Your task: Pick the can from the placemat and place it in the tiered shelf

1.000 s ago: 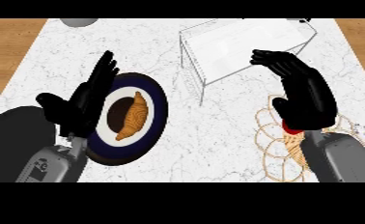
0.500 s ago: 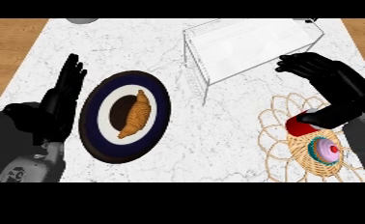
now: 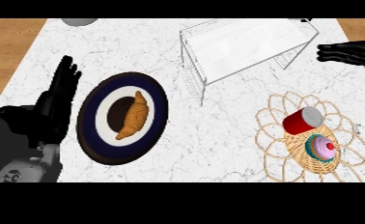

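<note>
Marble counter (image 3: pixel 214 136), wood floor (image 3: pixel 18 39) beyond, can (image 3: pixel 302 120) on placemat (image 3: pixel 274 143), both hands (image 3: pixel 53 100) (image 3: pixel 342 53) open, empty.

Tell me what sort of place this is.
Most likely a kitchen counter: a white marble top with a croissant on a dark-rimmed plate, a red can and cupcake on a woven placemat, and a wire tiered shelf.

A red can (image 3: pixel 302 120) lies tilted on a woven placemat (image 3: pixel 274 121), just beside a cupcake (image 3: pixel 321 147). The wire tiered shelf (image 3: pixel 242 47) stands on the marble counter (image 3: pixel 214 136). The right hand (image 3: pixel 343 53) shows at the right edge, fingers extended, apart from the can. The left hand (image 3: pixel 53 100) rests open beside a dark plate (image 3: pixel 96 141) bearing a croissant (image 3: pixel 134 116).
</note>
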